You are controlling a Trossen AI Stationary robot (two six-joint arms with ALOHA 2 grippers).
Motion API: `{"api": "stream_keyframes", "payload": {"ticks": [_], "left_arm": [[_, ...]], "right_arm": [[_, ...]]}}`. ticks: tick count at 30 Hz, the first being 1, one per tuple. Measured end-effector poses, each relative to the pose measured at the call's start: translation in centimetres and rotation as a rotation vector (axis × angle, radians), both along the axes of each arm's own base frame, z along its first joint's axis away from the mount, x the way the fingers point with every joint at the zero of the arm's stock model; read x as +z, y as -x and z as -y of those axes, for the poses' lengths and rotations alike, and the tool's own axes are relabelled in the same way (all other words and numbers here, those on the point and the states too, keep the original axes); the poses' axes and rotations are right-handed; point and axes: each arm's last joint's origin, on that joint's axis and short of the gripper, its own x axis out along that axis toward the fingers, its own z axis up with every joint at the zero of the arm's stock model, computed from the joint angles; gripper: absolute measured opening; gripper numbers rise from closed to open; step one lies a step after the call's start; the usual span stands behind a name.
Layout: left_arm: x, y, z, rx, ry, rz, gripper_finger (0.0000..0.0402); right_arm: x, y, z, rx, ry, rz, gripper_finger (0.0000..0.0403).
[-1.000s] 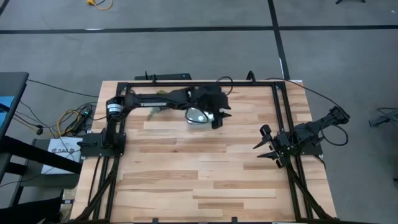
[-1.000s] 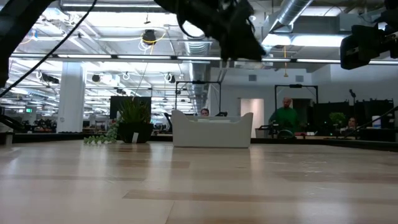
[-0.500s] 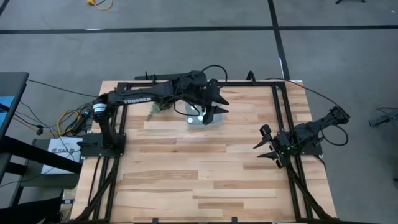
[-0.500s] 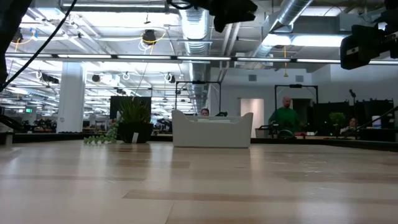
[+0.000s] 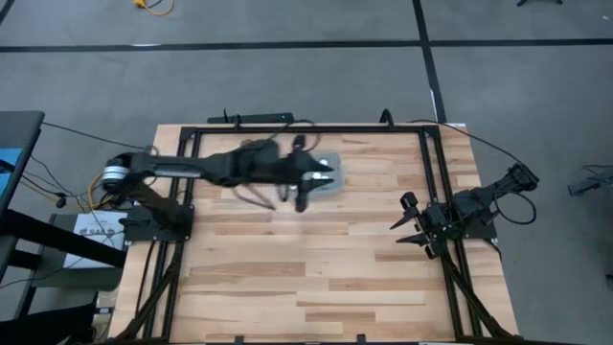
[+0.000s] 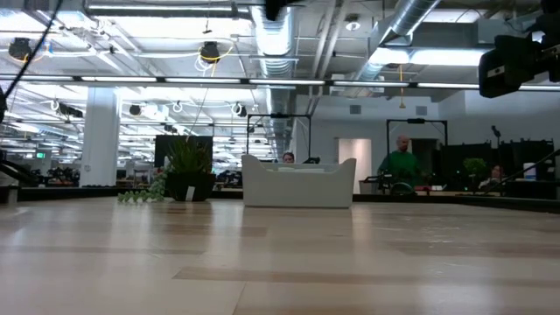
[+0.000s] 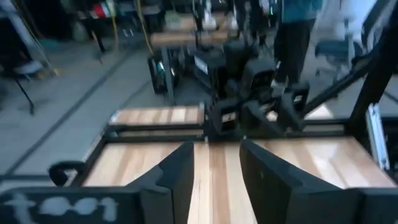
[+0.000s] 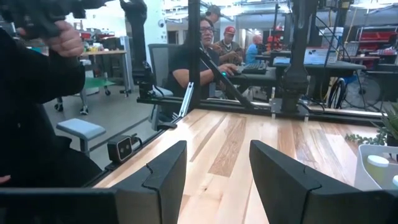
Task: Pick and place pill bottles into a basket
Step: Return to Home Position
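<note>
The pale basket [image 6: 299,182] stands on its base at the table's far middle; it also shows in the high view [image 5: 329,173] and the right wrist view [image 8: 380,167]. White pill-bottle caps [image 8: 377,160] show inside it. My left gripper [image 7: 214,177] is open and empty. It hangs high beside the basket [image 5: 308,184] and faces my right arm [image 7: 252,93]. My right gripper [image 8: 217,171] is open and empty at the table's right edge [image 5: 412,225].
A green plant sprig [image 6: 138,197] lies on the table left of the basket, and shows beside it in the right wrist view [image 8: 373,138]. A black frame [image 5: 287,127] rims the table. Bare wood [image 5: 316,268] fills the near half. People sit beyond the table [image 8: 208,43].
My left gripper has risen from just above the basket, going out of the low view's top, and has swung a little toward the table's left edge. The basket has stayed where it was.
</note>
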Motion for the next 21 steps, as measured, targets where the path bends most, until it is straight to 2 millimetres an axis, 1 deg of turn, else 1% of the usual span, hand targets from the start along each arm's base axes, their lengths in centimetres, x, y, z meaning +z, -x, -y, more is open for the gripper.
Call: {"api": "stream_keyframes", "payload": {"ticks": [3, 9, 14, 21], "left_arm": [[0.1, 3.2, 1.1, 0.028, 0.008, 0.078, 0.0108], [-1.6, 9.3, 2.4, 0.076, 0.056, 0.161, 0.0088], [-2.9, 13.1, 3.4, 0.082, 0.057, 0.188, 0.008], [-4.5, 17.9, 4.0, 0.043, 0.043, 0.266, 0.008]], "right_arm": [[0.0, 0.0, 0.0, 0.0, 0.0, 0.0, 0.0168], [0.0, 0.0, 0.0, 0.0, 0.0, 0.0, 0.0168], [0.0, 0.0, 0.0, 0.0, 0.0, 0.0, 0.0168], [0.0, 0.0, 0.0, 0.0, 0.0, 0.0, 0.0168]]}}
